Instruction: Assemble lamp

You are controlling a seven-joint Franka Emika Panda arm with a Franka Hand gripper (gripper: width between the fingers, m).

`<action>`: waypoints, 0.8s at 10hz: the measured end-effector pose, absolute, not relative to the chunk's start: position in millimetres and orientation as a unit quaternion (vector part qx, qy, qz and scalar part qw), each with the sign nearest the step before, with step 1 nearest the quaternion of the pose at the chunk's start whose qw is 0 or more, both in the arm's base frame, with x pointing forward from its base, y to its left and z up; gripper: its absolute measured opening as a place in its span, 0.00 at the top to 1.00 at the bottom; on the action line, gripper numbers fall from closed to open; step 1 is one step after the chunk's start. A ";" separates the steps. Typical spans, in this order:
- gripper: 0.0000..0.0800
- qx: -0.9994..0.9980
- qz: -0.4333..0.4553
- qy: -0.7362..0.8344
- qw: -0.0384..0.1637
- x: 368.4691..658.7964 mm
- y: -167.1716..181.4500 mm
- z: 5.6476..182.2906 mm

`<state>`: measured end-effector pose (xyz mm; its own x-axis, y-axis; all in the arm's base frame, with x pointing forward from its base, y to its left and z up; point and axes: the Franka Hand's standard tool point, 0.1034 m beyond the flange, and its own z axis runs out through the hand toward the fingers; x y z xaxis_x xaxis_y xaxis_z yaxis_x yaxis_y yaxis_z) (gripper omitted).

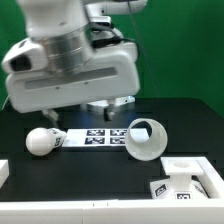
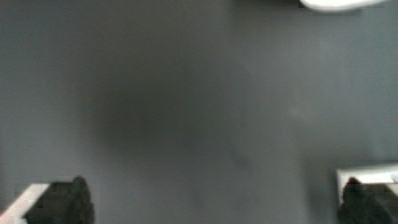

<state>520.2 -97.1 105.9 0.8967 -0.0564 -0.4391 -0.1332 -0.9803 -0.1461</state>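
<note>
You see the gripper point(image 2: 217, 188) jaws spread, holding nothing; bulb point(image 1: 42, 141) and shade point(image 1: 145, 138) lie clear of them, one either side.

the arm point(image 1: 70, 60) fills the upper part of the exterior view, its bulky white wrist housing point(image 1: 75, 78) leaning toward the exterior view's left. the gripper point(image 1: 110, 106) hangs beneath it, pointing downward, dark and partly hidden under the housing. in the wrist view the two black fingertips point(image 2: 64, 203) sit at opposite edges, jaws spread wide apart.
</note>
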 end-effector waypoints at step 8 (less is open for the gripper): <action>0.13 -0.937 0.327 0.077 0.091 472.4 -165.0 76.0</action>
